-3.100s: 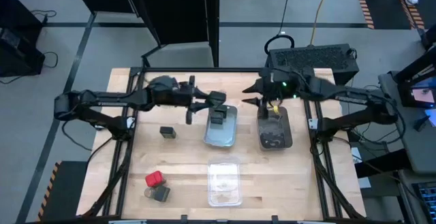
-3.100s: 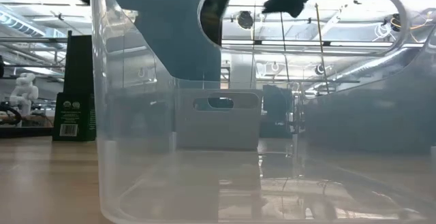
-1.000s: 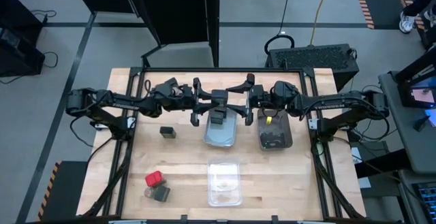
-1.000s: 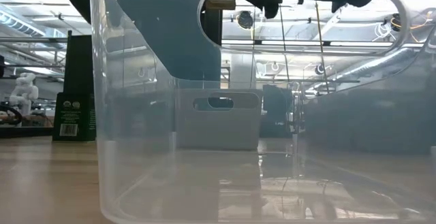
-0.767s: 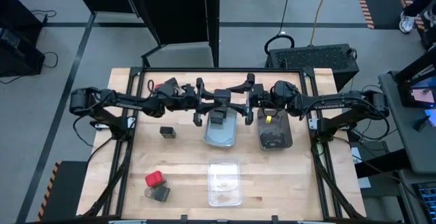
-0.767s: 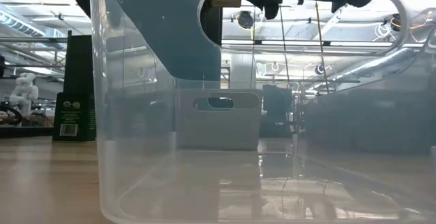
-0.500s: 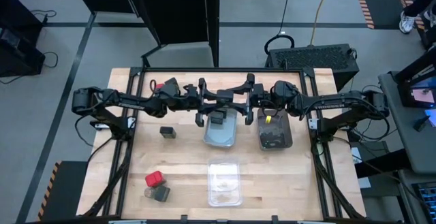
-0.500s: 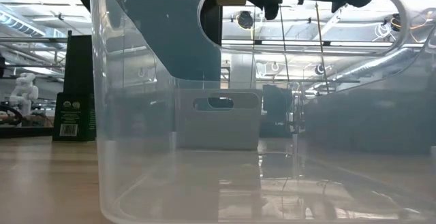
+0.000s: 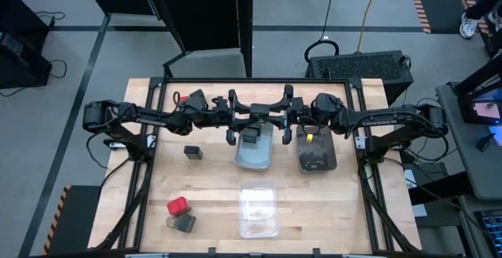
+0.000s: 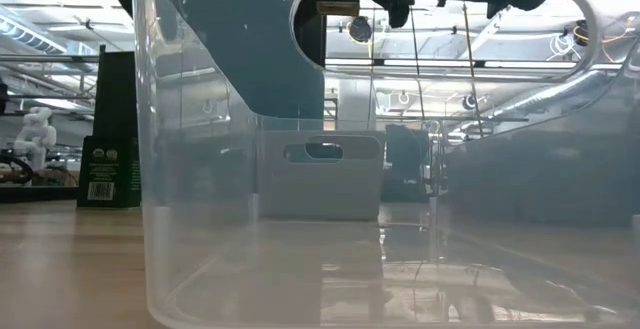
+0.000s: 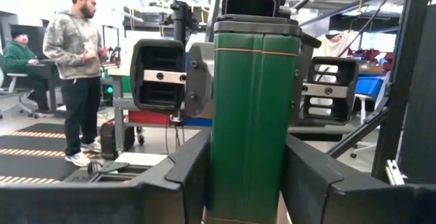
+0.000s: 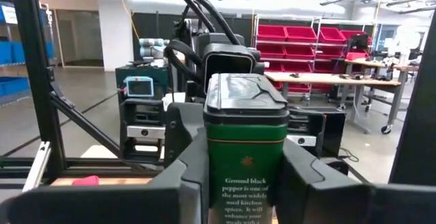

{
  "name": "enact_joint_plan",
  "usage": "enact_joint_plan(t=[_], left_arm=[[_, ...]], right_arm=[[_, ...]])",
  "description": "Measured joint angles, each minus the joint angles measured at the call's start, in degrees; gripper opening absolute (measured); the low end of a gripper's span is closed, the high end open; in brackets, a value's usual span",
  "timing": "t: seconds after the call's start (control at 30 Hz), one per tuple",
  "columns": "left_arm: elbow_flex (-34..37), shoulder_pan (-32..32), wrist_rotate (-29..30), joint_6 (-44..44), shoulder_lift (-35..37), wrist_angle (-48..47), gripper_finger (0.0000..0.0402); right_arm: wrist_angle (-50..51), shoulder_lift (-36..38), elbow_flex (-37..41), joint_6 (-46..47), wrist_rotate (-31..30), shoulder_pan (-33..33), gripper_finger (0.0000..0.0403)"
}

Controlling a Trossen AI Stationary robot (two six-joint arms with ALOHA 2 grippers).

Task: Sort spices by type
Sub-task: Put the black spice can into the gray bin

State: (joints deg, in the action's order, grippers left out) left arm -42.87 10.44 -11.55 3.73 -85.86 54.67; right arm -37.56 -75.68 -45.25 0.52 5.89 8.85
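Swung across from over the dark tray (image 9: 316, 161) to above the middle tray (image 9: 255, 161) within the last three seconds, then narrowed during the last second: so much for the right gripper (image 9: 269, 117). Now pressed onto a green tin (image 9: 252, 114), fingers snug against its walls in the right wrist view. Met there by the left gripper (image 9: 240, 118), on the same tin, fingers beside the green sides. Looks like a mid-air handover just above the middle tray's far end. Cannot tell which side lets go first.

Partly sorted, judging by the layout:
- Inside the middle tray: one dark block (image 9: 249, 138).
- Inside the dark tray, just right of the middle tray: several dark pieces, too small to name, plus a yellow speck.
- In front of the middle tray: a second clear tray (image 9: 259, 211).
- Loose, left of the middle tray: another dark block (image 9: 193, 152).
- Farther off to the front-left: a red block (image 9: 178, 206) touching a dark container (image 9: 185, 222).

Left to do, by that reckoning: place the tin and bring in those three.

Readable on the tin's label: "Ground black pepper", with smaller print below cut off. On a dark green carton (image 10: 105, 119) in the low view: a round seal, wording too small to read.
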Motion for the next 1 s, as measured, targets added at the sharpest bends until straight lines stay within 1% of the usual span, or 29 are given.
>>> enact_joint_plan(t=[0.1, 0.17, 0.37, 0.47, 0.67, 0.73, 0.8, 0.9, 1.0], left_arm=[[0.0, 0.0, 0.0, -0.2, 0.0, -0.5, 0.0159], [0.0, 0.0, 0.0, -2.0, 0.0, -1.8, 0.0160], [-0.1, 0.2, -0.1, -7.2, 1.0, -9.7, 0.0161], [-0.1, 1.1, -0.4, -7.6, 3.5, -16.8, 0.0161], [-0.4, 3.5, -0.8, -7.5, 10.8, -33.7, 0.0162], [-2.6, 4.0, -0.9, -7.6, 12.6, -41.2, 0.0162], [-6.3, 4.1, -0.8, -9.7, 13.0, -48.3, 0.0169], [-12.9, 3.7, -0.7, -10.6, 12.5, -57.4, 0.0190], [-19.3, 2.2, -0.3, -11.9, 10.4, -63.8, 0.0219]], right_arm=[[0.4, 0.0, 0.0, -0.1, 0.0, 0.2, 0.0084], [1.1, 0.0, 0.0, 0.0, 0.0, 0.5, 0.0084], [4.9, 0.0, 0.1, 0.4, 0.3, 1.3, 0.0093], [6.5, 0.0, 0.1, 0.3, -0.1, 1.3, 0.0091], [9.5, 0.0, 0.1, 0.3, -0.9, 1.4, 0.0091], [9.9, 0.0, 0.1, 0.1, -0.8, 1.4, 0.0091], [10.5, 0.0, 0.1, 0.1, -0.6, 1.4, 0.0091], [10.7, 0.0, 0.1, 0.2, -0.4, 1.3, 0.0091], [12.2, 0.0, 0.1, 0.3, -0.1, 1.2, 0.0091]])
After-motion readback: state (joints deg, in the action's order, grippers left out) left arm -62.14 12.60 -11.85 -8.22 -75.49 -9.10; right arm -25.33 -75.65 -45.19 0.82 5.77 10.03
